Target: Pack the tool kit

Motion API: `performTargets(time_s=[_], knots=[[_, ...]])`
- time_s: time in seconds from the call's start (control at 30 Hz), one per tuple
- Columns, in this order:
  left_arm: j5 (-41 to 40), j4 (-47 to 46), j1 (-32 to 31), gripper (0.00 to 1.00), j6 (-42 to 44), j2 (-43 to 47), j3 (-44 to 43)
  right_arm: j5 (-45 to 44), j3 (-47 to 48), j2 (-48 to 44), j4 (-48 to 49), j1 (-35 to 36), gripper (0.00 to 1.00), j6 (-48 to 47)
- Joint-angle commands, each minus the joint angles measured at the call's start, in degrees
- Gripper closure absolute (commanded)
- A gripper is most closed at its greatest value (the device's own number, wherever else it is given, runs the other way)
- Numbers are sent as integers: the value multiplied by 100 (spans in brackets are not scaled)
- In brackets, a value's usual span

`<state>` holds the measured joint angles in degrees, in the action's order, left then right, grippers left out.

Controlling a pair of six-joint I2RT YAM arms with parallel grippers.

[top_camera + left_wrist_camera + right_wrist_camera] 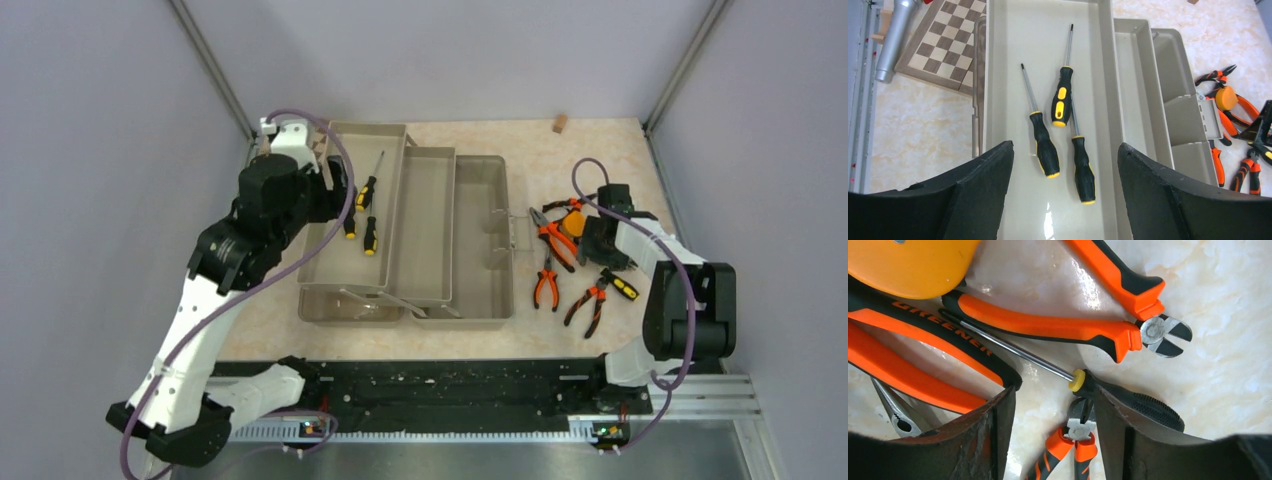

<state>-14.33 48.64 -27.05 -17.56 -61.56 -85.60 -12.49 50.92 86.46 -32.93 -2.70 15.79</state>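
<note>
The tool kit box lies open mid-table with its beige cantilever trays spread out. The leftmost tray holds three yellow-black screwdrivers. My left gripper hovers over that tray, open and empty; it also shows in the top view. My right gripper is open, low over the tool pile right of the box, and shows in the top view. Between and beside its fingers lie small orange-handled pliers, a fourth screwdriver, larger pliers and the orange tape measure.
A brown-and-cream chessboard and a silver microphone lie left of the box. More pliers lie on the table right of the box. A small wooden block sits at the far edge.
</note>
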Motion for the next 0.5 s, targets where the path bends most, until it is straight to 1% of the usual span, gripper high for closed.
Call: performTargets(time_s=[0.0,0.07,0.2,0.33,0.47], knots=[[155,-310,19,19,24,408,353,107,295,187,510,-139,45,-674],[123,-288,17,19,62,516,416,290,255,301,624,-213,51,-869],[166,-300,19,19,95,643,464,466,224,601,752,-306,59,-1062],[221,-337,13,19,100,682,492,715,150,848,751,-337,59,-1095],[233,-354,17,19,96,685,518,1181,91,957,489,-337,59,-963]])
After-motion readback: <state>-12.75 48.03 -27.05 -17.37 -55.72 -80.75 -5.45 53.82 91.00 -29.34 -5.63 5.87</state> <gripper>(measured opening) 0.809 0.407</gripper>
